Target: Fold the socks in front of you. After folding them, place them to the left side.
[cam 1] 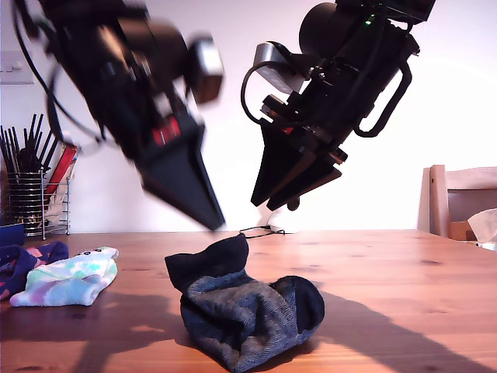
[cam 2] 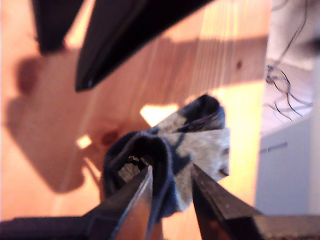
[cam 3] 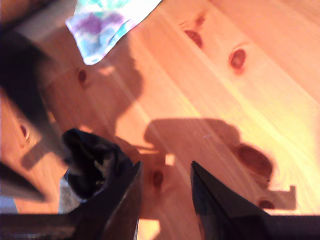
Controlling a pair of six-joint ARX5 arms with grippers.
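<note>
A dark grey and black sock point(cam 1: 248, 311) lies bunched at the table's front middle, its black cuff standing up. My first gripper point(cam 1: 216, 225), blurred, hangs just above that cuff; in the first wrist view the first gripper point(cam 2: 171, 170) is open, with the sock point(cam 2: 200, 145) showing below and between its fingers. My second gripper point(cam 1: 272, 203) hovers higher, to the exterior view's right of the first, and the second gripper point(cam 3: 165, 167) is open over bare wood beside the sock point(cam 3: 90, 165). At the exterior view's left lie a pastel tie-dye sock point(cam 1: 70, 280) point(cam 3: 107, 25) and a navy-purple sock point(cam 1: 23, 260).
A wire rack of utensils point(cam 1: 35, 202) stands at the back on the exterior view's left. A wooden chair point(cam 1: 462, 202) and something white point(cam 1: 485, 225) are at that view's right edge. A thin cable point(cam 1: 264, 230) lies at the table's far edge.
</note>
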